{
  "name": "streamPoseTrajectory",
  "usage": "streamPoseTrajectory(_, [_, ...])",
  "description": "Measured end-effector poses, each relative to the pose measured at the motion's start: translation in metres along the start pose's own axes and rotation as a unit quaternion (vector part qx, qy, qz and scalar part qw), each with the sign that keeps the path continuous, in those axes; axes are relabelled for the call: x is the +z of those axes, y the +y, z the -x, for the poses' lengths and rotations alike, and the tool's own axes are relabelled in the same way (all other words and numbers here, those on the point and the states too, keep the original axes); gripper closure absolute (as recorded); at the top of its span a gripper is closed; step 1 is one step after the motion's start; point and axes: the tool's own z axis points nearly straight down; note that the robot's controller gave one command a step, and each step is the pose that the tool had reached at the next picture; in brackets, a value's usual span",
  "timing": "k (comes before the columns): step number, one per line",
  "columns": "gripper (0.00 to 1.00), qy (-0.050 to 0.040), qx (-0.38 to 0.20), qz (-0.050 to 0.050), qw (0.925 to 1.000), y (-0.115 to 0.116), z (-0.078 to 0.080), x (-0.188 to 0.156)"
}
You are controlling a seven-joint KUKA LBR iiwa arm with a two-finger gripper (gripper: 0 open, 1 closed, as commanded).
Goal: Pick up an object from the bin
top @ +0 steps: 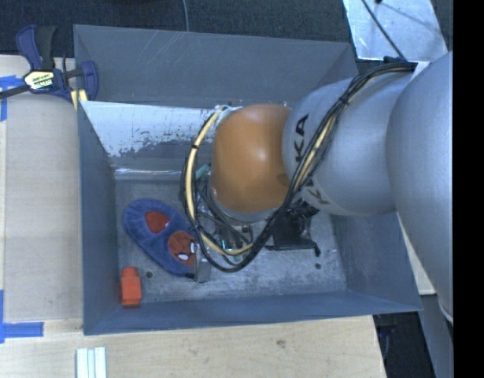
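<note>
A blue soft slipper (153, 231) with red patches lies in the left half of the bin floor. My gripper (201, 271) hangs under the arm's orange cover, and its lower end rests at the slipper's right end, touching or just above it. A small orange block (131, 287) sits near the bin's front left corner, apart from the gripper.
The arm with its orange cover and cables spans the bin's middle and right and hides the floor beneath. A black thing (295, 233) shows partly under the arm at the right. Bare floor runs along the front wall.
</note>
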Motion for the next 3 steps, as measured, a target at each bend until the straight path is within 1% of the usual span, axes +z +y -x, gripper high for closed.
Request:
streamPoseTrajectory(1, [0.0, -0.0021, 0.015, 0.0, 0.9999, 0.027, 0.029, 0.068])
streamPoseTrajectory(2, [1.0, -0.004, 0.017, 0.001, 0.9998, 0.027, 0.03, 0.061])
streamPoseTrajectory(3, [1.0, -0.0078, -0.006, 0.002, 1.0, 0.035, 0.013, -0.088])
